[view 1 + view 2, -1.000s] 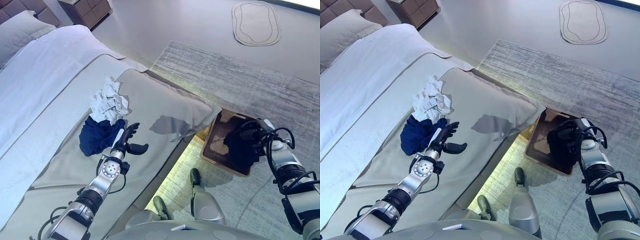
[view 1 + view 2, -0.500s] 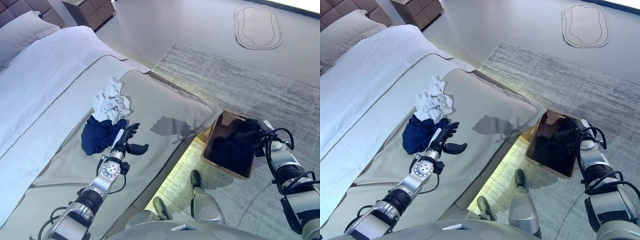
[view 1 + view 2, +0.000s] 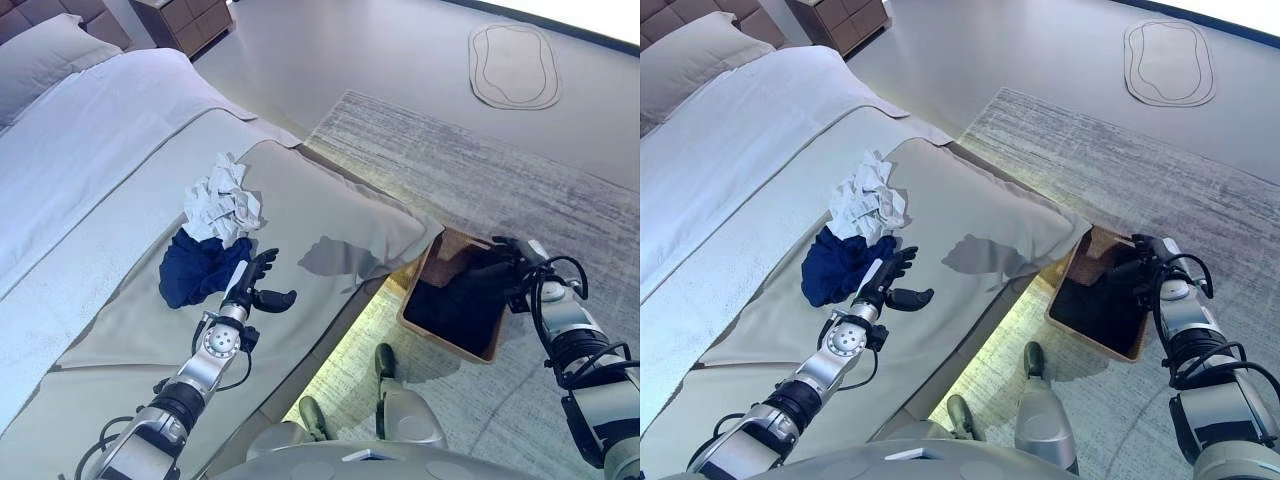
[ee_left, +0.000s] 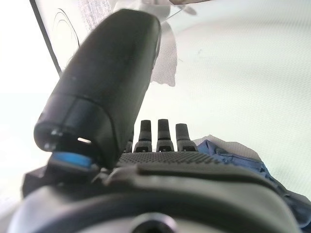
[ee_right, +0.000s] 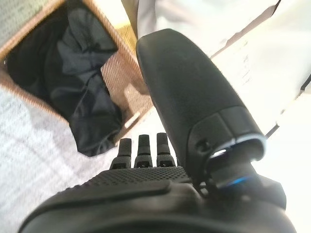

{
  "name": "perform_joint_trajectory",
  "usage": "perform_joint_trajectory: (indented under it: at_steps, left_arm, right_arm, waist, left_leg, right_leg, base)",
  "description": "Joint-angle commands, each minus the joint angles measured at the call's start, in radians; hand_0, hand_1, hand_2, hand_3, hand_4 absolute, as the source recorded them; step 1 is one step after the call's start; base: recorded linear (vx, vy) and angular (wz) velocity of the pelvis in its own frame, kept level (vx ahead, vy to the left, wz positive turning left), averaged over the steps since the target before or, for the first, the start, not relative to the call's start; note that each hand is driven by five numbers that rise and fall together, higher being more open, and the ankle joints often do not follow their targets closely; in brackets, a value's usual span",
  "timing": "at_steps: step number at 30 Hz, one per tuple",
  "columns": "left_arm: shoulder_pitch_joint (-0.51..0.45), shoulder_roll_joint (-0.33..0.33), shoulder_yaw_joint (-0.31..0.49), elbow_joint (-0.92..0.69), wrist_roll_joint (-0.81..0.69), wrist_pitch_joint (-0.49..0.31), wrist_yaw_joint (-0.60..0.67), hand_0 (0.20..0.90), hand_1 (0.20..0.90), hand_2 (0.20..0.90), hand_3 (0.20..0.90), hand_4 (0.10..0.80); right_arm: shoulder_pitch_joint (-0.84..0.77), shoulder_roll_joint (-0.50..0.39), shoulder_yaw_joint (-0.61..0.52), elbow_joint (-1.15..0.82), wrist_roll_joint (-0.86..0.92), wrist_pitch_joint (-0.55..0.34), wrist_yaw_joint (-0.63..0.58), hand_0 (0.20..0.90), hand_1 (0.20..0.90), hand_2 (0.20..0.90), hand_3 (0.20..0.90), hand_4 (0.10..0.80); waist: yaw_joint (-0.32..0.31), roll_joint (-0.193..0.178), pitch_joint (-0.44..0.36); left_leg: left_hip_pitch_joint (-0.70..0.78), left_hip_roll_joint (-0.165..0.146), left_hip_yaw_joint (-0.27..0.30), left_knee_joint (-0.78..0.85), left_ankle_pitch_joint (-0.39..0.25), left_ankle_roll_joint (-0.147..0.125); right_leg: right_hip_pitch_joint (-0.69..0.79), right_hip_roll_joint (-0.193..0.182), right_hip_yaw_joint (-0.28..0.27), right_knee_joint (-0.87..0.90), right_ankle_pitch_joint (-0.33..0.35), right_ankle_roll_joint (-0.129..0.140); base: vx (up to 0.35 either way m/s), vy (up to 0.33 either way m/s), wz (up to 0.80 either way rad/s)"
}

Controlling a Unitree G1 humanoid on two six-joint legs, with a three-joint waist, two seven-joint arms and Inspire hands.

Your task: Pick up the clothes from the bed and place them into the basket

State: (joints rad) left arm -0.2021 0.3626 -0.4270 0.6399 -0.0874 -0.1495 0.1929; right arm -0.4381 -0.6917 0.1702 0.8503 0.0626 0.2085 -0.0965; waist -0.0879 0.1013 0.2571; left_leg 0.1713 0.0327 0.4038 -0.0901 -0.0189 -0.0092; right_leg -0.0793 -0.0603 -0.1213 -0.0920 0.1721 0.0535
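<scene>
A navy garment (image 3: 195, 272) and a crumpled white garment (image 3: 222, 200) lie together on the beige bed cover (image 3: 320, 215). My left hand (image 3: 254, 284) hovers open above the cover, just right of the navy garment, which also shows past its straight fingers in the left wrist view (image 4: 243, 162). A brown woven basket (image 3: 447, 247) stands on the floor beside the bed. A black garment (image 3: 458, 302) lies in it, one fold hanging over the rim (image 5: 92, 133). My right hand (image 3: 518, 262) is open and empty at the basket's far right rim.
A pillow (image 3: 40, 55) and white sheet lie at the head of the bed. A wooden dresser (image 3: 185, 18) stands beyond it. A grey rug (image 3: 500, 170) lies under the basket, with a small oval mat (image 3: 513, 65) farther off.
The black garment has left my right hand and dropped into the basket, where it has settled. The right hand's fingers have opened. The left hand has not moved.
</scene>
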Motion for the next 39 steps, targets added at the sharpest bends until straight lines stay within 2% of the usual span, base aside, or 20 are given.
perform_joint_trajectory:
  at_steps: [1,4,6,9,14,16,22,28,33,39]
  left_arm:
    - [0.004,0.048,0.022,-0.056,-0.007,-0.058,0.047,0.9,0.9,0.9,0.9,0.8]
    - [0.015,0.049,0.032,-0.06,-0.009,-0.06,0.051,0.9,0.9,0.9,0.9,0.8]
    - [0.026,0.048,0.041,-0.066,-0.011,-0.052,0.063,0.9,0.9,0.9,0.9,0.8]
    - [0.028,0.033,0.051,-0.06,-0.016,-0.046,0.084,0.9,0.9,0.9,0.9,0.8]
    - [0.044,0.018,0.071,-0.064,-0.022,-0.028,0.11,0.9,0.9,0.9,0.9,0.8]
    - [0.048,0.018,0.07,-0.074,-0.021,-0.013,0.12,0.9,0.9,0.9,0.9,0.8]
    - [0.079,0.028,0.095,-0.091,-0.024,0.018,0.153,0.9,0.9,0.9,0.9,0.8]
    - [0.138,0.042,0.136,-0.088,-0.004,0.037,0.123,0.9,0.9,0.9,0.9,0.8]
    - [0.157,0.077,0.141,-0.108,0.012,0.034,0.088,0.9,0.9,0.9,0.9,0.8]
    - [0.146,0.103,0.116,-0.109,0.046,-0.006,0.016,0.9,0.9,0.9,0.9,0.8]
  right_arm:
    - [-0.081,-0.065,0.005,-0.05,-0.072,-0.022,-0.101,0.9,0.9,0.9,0.9,0.8]
    - [-0.076,-0.087,-0.001,-0.104,-0.066,-0.03,-0.141,0.9,0.9,0.9,0.9,0.8]
    - [-0.071,-0.106,-0.026,-0.213,-0.038,-0.057,-0.198,0.9,0.9,0.9,0.9,0.8]
    - [-0.062,-0.095,-0.057,-0.322,-0.039,-0.09,-0.195,0.9,0.9,0.9,0.9,0.8]
    - [-0.043,-0.066,-0.067,-0.412,0.026,-0.127,-0.113,0.9,0.9,0.9,0.9,0.8]
    - [-0.061,-0.044,-0.054,-0.423,0.047,-0.13,-0.116,0.9,0.9,0.9,0.9,0.8]
    - [-0.202,-0.009,0.091,-0.391,-0.081,-0.166,-0.111,0.9,0.9,0.9,0.9,0.8]
    - [-0.278,0.012,0.19,-0.359,-0.174,-0.195,-0.104,0.9,0.9,0.9,0.9,0.8]
    - [-0.33,0.0,0.258,-0.318,-0.21,-0.172,-0.144,0.9,0.9,0.9,0.9,0.8]
    - [-0.283,-0.074,0.243,-0.349,-0.279,-0.103,-0.173,0.9,0.9,0.9,0.9,0.8]
  waist:
    - [-0.007,-0.061,-0.076]
    - [-0.009,-0.062,-0.075]
    - [-0.012,-0.067,-0.074]
    - [-0.01,-0.067,-0.072]
    - [0.007,-0.076,-0.077]
    - [0.024,-0.084,-0.075]
    - [0.12,-0.09,-0.071]
    - [0.184,-0.093,-0.077]
    - [0.227,-0.086,-0.072]
    - [0.208,-0.075,-0.081]
  left_leg:
    - [-0.047,0.015,-0.068,0.102,-0.066,-0.031]
    - [-0.044,0.015,-0.07,0.1,-0.065,-0.032]
    - [-0.041,0.016,-0.071,0.099,-0.065,-0.033]
    - [-0.04,0.014,-0.08,0.089,-0.057,-0.034]
    - [-0.045,0.011,-0.105,0.075,-0.043,-0.033]
    - [-0.051,0.011,-0.119,0.082,-0.04,-0.036]
    - [-0.084,-0.007,-0.2,0.087,-0.029,-0.037]
    - [-0.093,-0.029,-0.265,0.068,-0.018,-0.028]
    - [-0.102,-0.054,-0.382,0.047,0.002,-0.009]
    - [-0.121,-0.106,-0.582,0.023,0.035,0.02]
  right_leg:
    - [0.078,-0.023,0.004,0.005,-0.083,0.035]
    - [0.081,-0.024,0.003,0.005,-0.084,0.035]
    - [0.085,-0.026,-0.004,0.005,-0.084,0.034]
    - [0.094,-0.026,-0.011,0.005,-0.088,0.033]
    - [0.111,-0.029,-0.03,0.005,-0.1,0.026]
    - [0.116,-0.036,-0.048,0.01,-0.103,0.023]
    - [0.141,-0.06,-0.111,0.009,-0.114,0.016]
    - [0.158,-0.065,-0.14,0.015,-0.127,0.011]
    - [0.16,-0.054,-0.116,0.062,-0.157,0.001]
    - [0.135,0.023,0.023,0.126,-0.206,-0.034]
  base:
    - [0.0,0.0,0.0]
    - [0.0,0.0,0.0]
    - [0.0,0.0,0.0]
    - [-0.009,0.022,0.0]
    - [-0.021,0.022,0.1]
    - [-0.048,-0.002,0.21]
    - [-0.038,0.016,0.41]
    - [0.016,0.028,0.39]
    - [0.017,0.004,0.63]
    - [0.068,-0.019,1.32]
